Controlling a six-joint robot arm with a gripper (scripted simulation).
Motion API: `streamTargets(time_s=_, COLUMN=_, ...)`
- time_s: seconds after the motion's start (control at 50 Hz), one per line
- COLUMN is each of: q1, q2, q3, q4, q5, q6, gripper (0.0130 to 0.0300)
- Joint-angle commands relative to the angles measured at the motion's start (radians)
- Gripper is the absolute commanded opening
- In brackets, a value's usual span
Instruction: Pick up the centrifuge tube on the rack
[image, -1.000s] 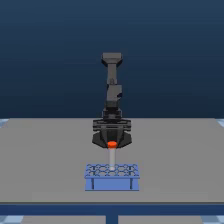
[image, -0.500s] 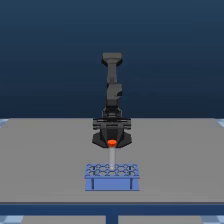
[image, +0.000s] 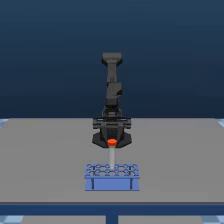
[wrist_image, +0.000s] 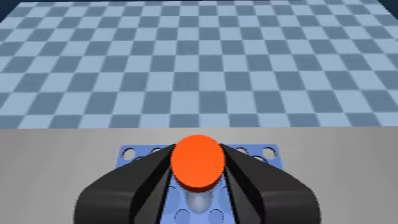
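Bare tabletop (image: 45, 160) all around the rack (image: 112, 178); only the rack itself below the claw (image: 112, 140).

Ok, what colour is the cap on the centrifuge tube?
Orange-red. The cap shows best in the wrist view, between the gripper fingers.

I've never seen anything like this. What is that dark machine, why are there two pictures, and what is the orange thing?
The dark machine is a single jointed robot arm standing on a flat grey table. One picture is taken by a camera off the arm; the other by a camera on its wrist, looking past its grasping part, the end effector. On the table sits a small low light-blue rectangular rack with round holes on top. The orange thing is the round cap of a slim pale translucent centrifuge tube. The end effector's two dark fingers close on either side of the cap, so it appears to hold the tube upright above the rack.
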Motion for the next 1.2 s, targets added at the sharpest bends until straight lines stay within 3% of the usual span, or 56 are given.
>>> streamTargets(time_s=0.02, q1=0.0, q2=-0.002, q3=-0.002, q4=0.032, q5=0.004, q6=-0.039, gripper=0.013)
streamTargets(time_s=0.62, q1=0.0, q2=-0.009, q3=-0.009, q4=0.109, q5=0.018, q6=-0.116, gripper=0.013)
streamTargets(time_s=1.2, q1=0.0, q2=-0.017, q3=-0.017, q4=-0.075, q5=0.034, q6=0.068, gripper=0.013)
